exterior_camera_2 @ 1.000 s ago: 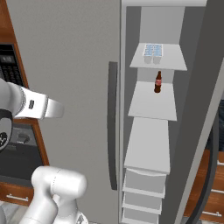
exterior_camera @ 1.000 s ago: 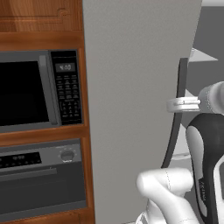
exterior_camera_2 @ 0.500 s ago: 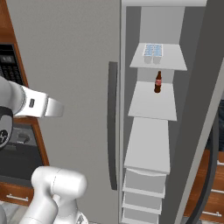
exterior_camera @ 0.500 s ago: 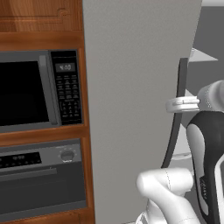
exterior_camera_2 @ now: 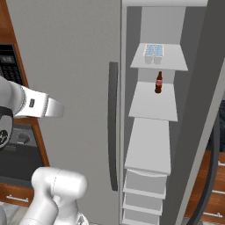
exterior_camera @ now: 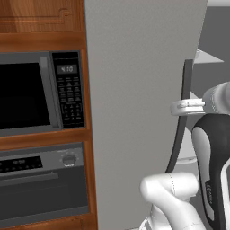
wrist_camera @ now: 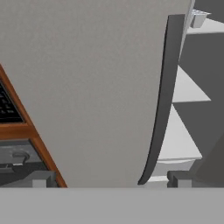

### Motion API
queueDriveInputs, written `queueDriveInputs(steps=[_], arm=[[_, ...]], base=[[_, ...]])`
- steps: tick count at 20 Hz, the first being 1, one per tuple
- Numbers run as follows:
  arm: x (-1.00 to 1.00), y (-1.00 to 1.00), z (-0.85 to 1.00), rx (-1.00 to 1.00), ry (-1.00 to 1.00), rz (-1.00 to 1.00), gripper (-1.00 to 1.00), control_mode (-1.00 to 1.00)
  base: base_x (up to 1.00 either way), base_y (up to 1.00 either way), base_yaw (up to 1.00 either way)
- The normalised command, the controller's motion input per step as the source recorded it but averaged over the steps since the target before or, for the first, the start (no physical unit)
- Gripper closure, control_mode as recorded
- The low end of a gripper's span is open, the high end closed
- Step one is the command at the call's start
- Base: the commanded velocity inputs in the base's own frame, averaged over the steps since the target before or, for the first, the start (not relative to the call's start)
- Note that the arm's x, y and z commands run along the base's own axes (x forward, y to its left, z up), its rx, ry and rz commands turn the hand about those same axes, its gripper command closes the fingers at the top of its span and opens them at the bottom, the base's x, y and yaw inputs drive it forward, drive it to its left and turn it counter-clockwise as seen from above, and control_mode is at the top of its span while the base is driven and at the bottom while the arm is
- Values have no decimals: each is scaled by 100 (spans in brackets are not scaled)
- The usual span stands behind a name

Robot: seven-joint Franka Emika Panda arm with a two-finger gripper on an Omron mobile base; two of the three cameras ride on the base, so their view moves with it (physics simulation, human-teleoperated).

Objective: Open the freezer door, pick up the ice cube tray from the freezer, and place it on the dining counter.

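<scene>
The freezer stands open, showing pale grey shelves and drawers. The pale blue-white ice cube tray lies on its top shelf. The freezer door is swung out at the right, seen nearly edge-on, with its dark curved handle low at the right edge. In the hand view my gripper is open and holds nothing. It faces the closed grey door panel left of the freezer opening and that panel's dark bar handle. The dining counter is out of view.
A brown bottle stands on the second shelf, below the tray. Left of the grey appliance, a wooden cabinet holds a black microwave above an oven. My white arm reaches across in front of the closed panel.
</scene>
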Motion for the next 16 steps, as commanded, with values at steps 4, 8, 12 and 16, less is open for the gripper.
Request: queueDriveInputs(steps=[4, 8, 12, 16], arm=[[0, 0, 0, 0, 0, 0, -100, 100], [0, 0, 0, 0, 0, 0, -100, 100], [0, 0, 0, 0, 0, 0, -100, 100], [0, 0, 0, 0, 0, 0, -100, 100]], base=[[0, -4, 0], [0, -31, 0], [0, -44, 0], [0, -49, 0]])
